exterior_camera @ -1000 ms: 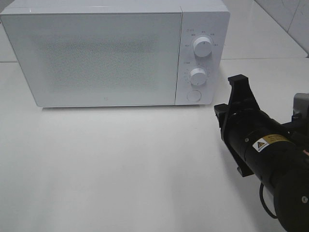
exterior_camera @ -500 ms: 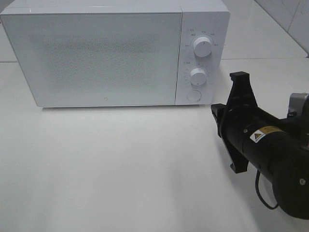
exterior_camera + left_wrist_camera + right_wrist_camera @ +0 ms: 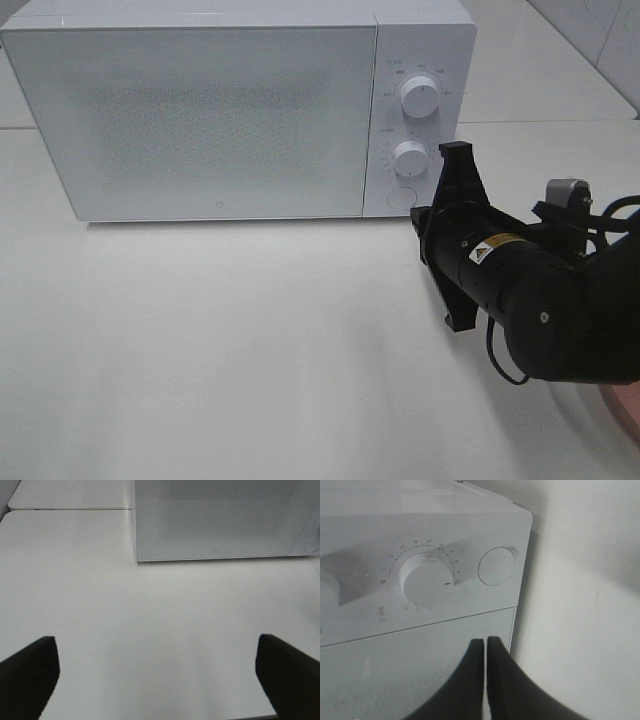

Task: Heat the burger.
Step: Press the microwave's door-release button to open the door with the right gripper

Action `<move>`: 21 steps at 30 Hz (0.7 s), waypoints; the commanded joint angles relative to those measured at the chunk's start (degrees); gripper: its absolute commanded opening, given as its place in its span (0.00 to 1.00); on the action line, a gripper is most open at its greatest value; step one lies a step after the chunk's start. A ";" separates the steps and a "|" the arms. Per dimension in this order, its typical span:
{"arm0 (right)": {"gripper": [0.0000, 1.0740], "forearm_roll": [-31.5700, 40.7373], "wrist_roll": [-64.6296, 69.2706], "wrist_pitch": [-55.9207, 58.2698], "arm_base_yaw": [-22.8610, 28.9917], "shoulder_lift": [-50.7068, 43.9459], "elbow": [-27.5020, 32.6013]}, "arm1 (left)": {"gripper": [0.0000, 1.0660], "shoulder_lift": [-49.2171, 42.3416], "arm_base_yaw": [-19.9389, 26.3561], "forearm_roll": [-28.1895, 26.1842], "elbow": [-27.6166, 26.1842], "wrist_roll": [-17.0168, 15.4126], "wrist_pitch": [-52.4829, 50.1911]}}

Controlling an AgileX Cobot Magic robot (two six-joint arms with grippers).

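The burger is out of view in every frame. The white microwave (image 3: 200, 110) stands at the back of the table with its door closed. My right arm (image 3: 500, 270) reaches toward its control panel, close to the round button (image 3: 401, 198) below the two knobs. In the right wrist view my right gripper (image 3: 485, 647) is shut and empty, its tips just in front of the door's lower right corner, with the lower knob (image 3: 426, 580) and the round button (image 3: 496, 566) ahead. My left gripper (image 3: 157, 680) is wide open and empty over bare table, facing the microwave (image 3: 220, 520).
A pink rim (image 3: 627, 418), perhaps a plate's edge, shows at the bottom right corner behind my right arm. The white table (image 3: 230, 340) spreads in front of the microwave. The upper knob (image 3: 419, 97) sits above the lower knob (image 3: 410, 158).
My right arm has swung left and forward toward the microwave's control panel. The pink rim at the bottom right has come into view. The left gripper shows no earlier frame.
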 commanded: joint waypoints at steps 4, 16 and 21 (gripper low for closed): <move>0.00 -3.09 1.32 0.23 -3.21 4.24 -3.90 | 0.94 -1.03 0.11 -0.06 0.17 0.06 -0.69; 0.00 -3.90 2.75 1.15 -3.50 10.20 -9.17 | 0.94 -1.03 0.11 -0.06 0.17 0.06 -0.69; 0.00 -3.09 2.81 1.32 -4.18 12.72 -11.12 | 0.94 -1.03 0.11 -0.06 0.17 0.06 -0.69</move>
